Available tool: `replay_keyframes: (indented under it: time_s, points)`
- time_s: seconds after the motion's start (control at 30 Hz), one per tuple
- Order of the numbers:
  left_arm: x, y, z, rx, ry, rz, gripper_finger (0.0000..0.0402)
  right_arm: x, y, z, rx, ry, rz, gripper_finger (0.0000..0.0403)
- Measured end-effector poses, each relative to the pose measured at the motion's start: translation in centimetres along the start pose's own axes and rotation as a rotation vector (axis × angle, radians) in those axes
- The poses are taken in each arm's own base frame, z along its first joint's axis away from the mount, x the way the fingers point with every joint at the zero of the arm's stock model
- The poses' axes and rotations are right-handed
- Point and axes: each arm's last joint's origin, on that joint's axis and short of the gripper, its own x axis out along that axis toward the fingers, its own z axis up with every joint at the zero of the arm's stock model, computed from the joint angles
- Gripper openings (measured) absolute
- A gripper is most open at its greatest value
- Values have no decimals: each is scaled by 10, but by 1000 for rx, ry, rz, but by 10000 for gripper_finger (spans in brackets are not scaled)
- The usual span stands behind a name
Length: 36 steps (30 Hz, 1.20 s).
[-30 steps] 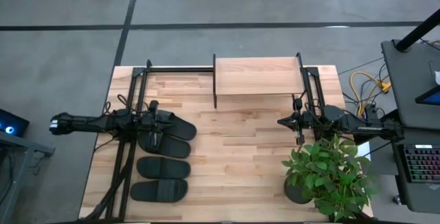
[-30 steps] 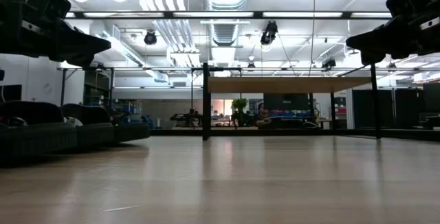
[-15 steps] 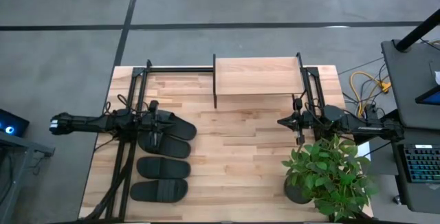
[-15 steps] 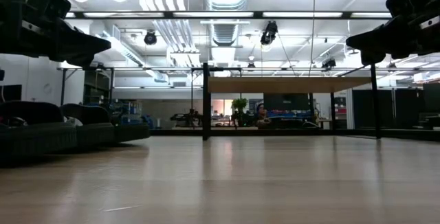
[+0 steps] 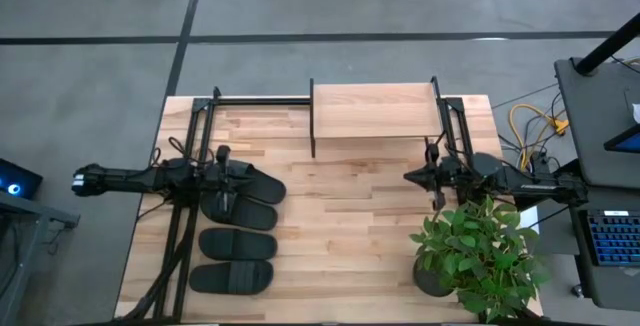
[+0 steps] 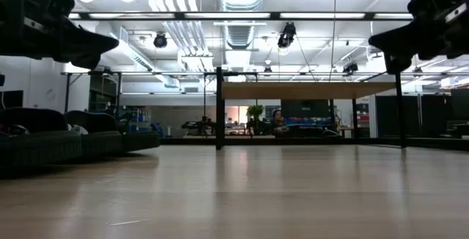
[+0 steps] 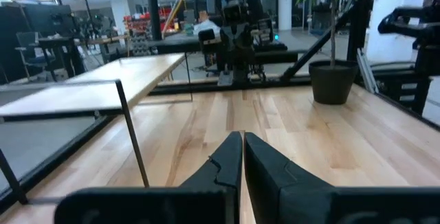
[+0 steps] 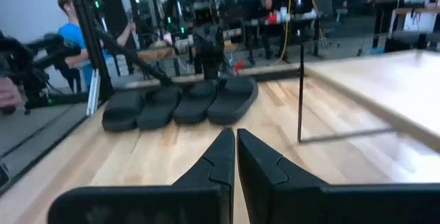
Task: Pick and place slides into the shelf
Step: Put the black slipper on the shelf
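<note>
Several black slides [image 5: 238,244] lie side by side, soles down, at the table's left, and show in the right wrist view as a row of slides [image 8: 180,104]. The shelf [image 5: 375,111], a light plank on thin black frames, stands at the far edge. My left gripper [image 5: 240,176] hovers shut over the farthest slide, level and well above it [image 6: 110,43]. My right gripper [image 5: 407,177] hovers shut at the table's right, level, pointing toward the slides, with nothing between its fingers [image 8: 230,135]. The left gripper's shut fingers [image 7: 242,138] point toward the right arm.
A potted plant [image 5: 480,251] stands at the near right corner, just beside my right arm. Bare wood lies between the slides and the plant [image 5: 340,226]. A person in blue [image 8: 69,25] stands beyond the table's left side.
My right gripper has rolled a little about the line it points along, staying where it was. The slides and the shelf have not moved.
</note>
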Motion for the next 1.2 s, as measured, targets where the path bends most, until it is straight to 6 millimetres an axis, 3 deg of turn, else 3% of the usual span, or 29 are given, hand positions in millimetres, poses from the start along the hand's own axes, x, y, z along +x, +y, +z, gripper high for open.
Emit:
replay_keyframes:
  time_s: [0.2,0.47,0.7,0.9,1.2]
  points:
    - [0,1,8,11,-80,15,0,2,-2,9,-83,-89,-106,28]
    - [0,4,23,141,-125,99,4,11,-5,17,-183,-151,-197,134]
    - [3,7,39,187,-112,133,89,22,-3,34,-226,-142,-201,193]
    - [10,12,60,33,-36,283,158,35,-3,44,-235,-77,-190,197]
    - [14,20,103,-336,249,491,169,54,-3,51,-220,11,-192,196]
